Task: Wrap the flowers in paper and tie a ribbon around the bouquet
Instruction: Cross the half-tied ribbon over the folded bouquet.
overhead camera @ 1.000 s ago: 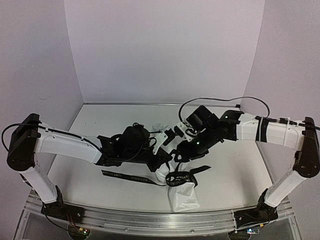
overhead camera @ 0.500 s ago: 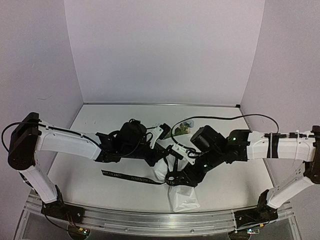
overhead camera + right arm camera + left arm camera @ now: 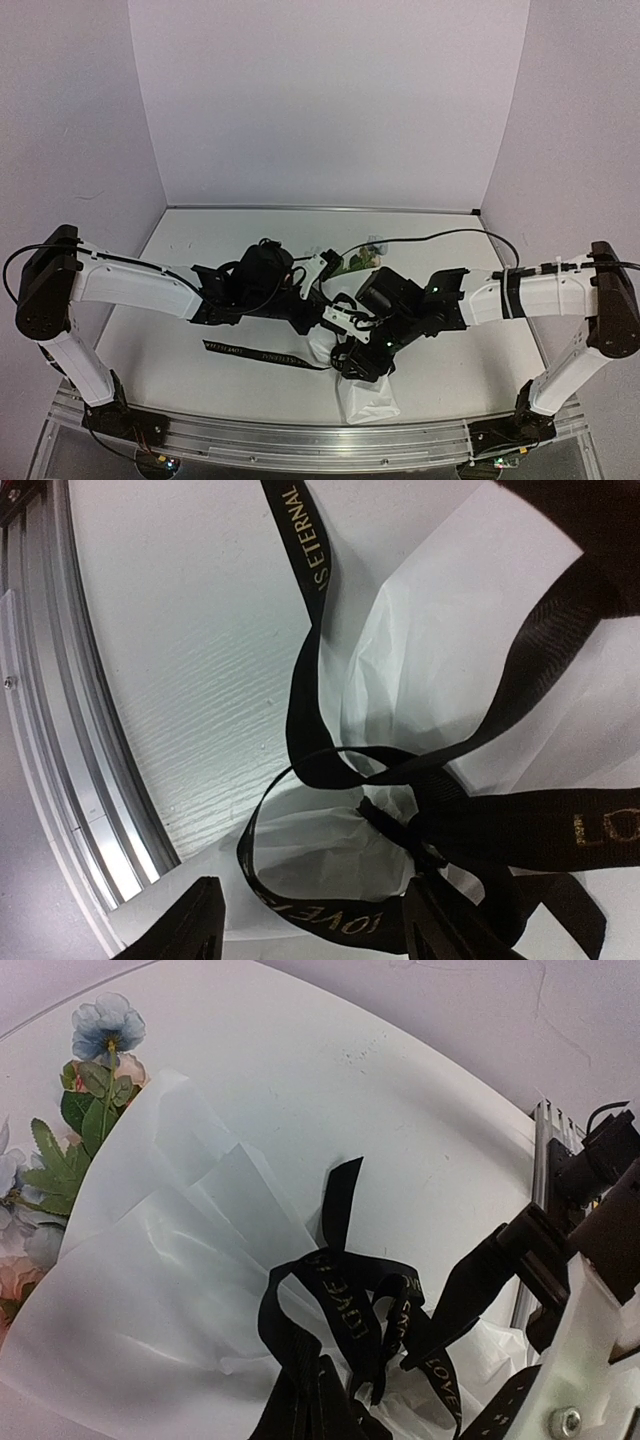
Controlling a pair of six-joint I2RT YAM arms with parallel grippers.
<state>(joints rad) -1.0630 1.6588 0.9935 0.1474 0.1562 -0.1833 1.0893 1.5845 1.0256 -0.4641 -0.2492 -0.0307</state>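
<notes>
Ribbon (image 3: 250, 353) tail trails left along tabletop (image 3: 190, 250), lower centre of overhead view. Left pincer (image 3: 315, 308) shut tight by the knot; it pinches the ribbon. Bouquet (image 3: 366, 395) lies wrapped, centre, blooms toward upper edge. Right pincer (image 3: 320, 925) spread wide over a loose loop. Tying underway, I judge; next, catch that loop, pull snug.

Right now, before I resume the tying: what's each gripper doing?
Left gripper: shut on the ribbon.
Right gripper: open, holding nothing.

The paper (image 3: 150, 1290) is thin and matt, the ribbon (image 3: 303, 550) woven black cloth, the rail (image 3: 60, 730) brushed metal.
</notes>
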